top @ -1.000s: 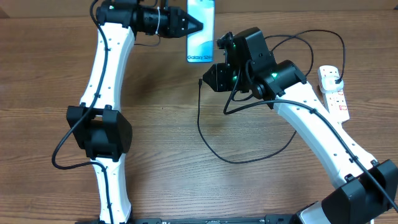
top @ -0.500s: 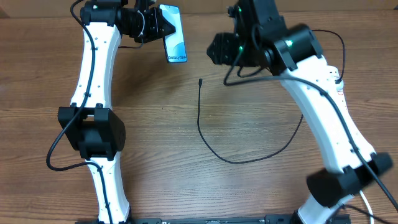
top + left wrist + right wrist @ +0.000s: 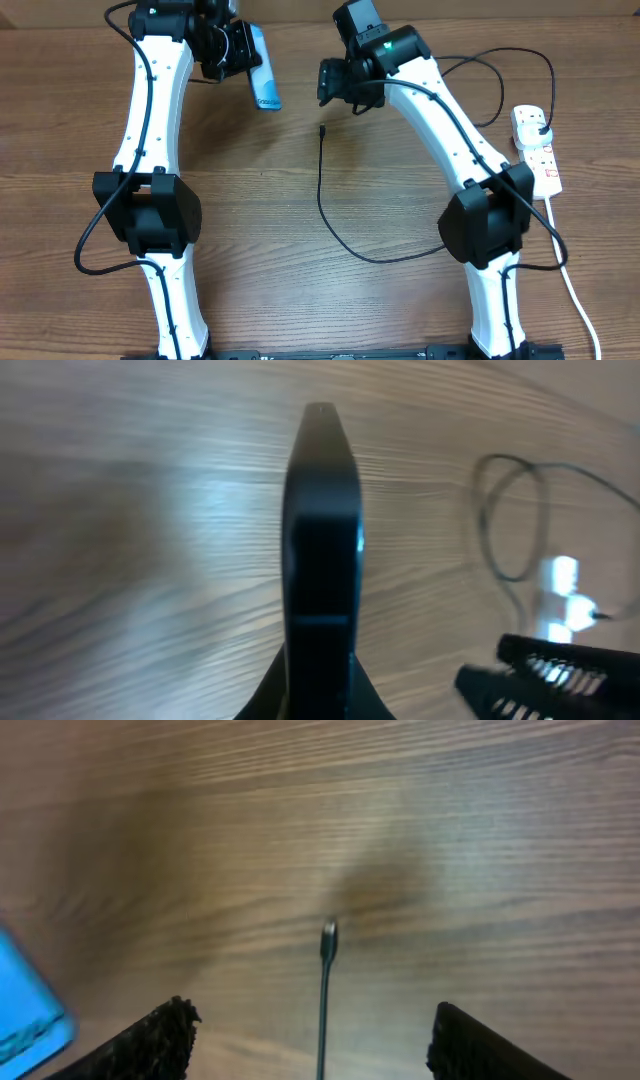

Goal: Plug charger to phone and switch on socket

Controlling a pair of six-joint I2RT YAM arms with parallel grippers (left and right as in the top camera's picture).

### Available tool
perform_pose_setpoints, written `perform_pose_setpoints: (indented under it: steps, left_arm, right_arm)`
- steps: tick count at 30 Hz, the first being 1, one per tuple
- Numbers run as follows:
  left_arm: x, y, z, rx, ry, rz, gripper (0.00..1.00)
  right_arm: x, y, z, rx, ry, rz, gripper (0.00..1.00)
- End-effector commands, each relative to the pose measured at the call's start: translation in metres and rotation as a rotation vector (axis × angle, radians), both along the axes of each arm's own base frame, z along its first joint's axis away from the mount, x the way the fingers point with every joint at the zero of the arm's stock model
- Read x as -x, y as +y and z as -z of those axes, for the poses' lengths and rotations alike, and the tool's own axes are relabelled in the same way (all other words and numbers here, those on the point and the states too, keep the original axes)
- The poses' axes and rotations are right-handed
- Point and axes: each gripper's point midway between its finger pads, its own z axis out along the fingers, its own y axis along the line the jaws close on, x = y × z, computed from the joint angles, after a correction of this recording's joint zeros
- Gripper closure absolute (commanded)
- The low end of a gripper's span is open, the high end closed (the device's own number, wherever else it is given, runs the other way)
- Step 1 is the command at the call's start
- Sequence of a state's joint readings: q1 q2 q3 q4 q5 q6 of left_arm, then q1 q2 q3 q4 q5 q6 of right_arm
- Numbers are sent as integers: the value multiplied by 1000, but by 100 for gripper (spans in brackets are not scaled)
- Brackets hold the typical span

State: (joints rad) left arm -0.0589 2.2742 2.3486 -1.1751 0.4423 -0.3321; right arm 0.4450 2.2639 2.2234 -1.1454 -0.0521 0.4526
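The charger point(image 3: 320, 185) first: its thin black cable curls across the middle of the bench point(image 3: 260, 300), and the connector tip point(image 3: 322, 130) lies flat, pointing at the far edge, loose and touched by nothing.

Just above and beyond it hangs the right hand point(image 3: 335, 85). Its wrist view tells us plenty: the fingers point(image 3: 160, 1040) are spread wide, one at either side of the frame. The tip sits between them and a little ahead, with bare wood all round. So it is an empty hand, apart from the cable.

We read this as the pick-up of the connector end, and plugging in has not begun. The next move calls for a straight drop and a close just behind that tip, square enough that the little connector sticks out forward. It's thin, and a sloppy pinch could let it roll or slip.

By the far edge, left of the middle, the left hand point(image 3: 238, 52) is pressed together on the phone point(image 3: 262, 78). It pinches the phone tilted at a slant, and the lit blue screen still shows plainly from above. Phone and tip are near but apart, and which end carries the port we cannot tell.

Out by the right edge, towards the far corner, lies the socket point(image 3: 538, 150), a white plug already in it — its red switches come after the plugging.
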Motion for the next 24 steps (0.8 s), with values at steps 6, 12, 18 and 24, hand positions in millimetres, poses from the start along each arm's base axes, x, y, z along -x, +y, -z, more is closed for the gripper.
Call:
perform_pose_setpoints:
  steps: [6,12,18,24]
  left_arm:
    - [-3,14,-3,-87,-15,-64,96]
    - [-4,14,-3,-87,-15,-64,96]
    - [-3,14,-2,-89,-13,-61,96]
    - [-3,14,-2,-88,-12,-60,96]
  right_arm:
    - [-5,5,87,97,106,-32,32]
    - [8,27,120,159,125,-81,37]
    - [18,33,141,245,132,-97,49]
    - [19,28,144,260,139,-68,55]
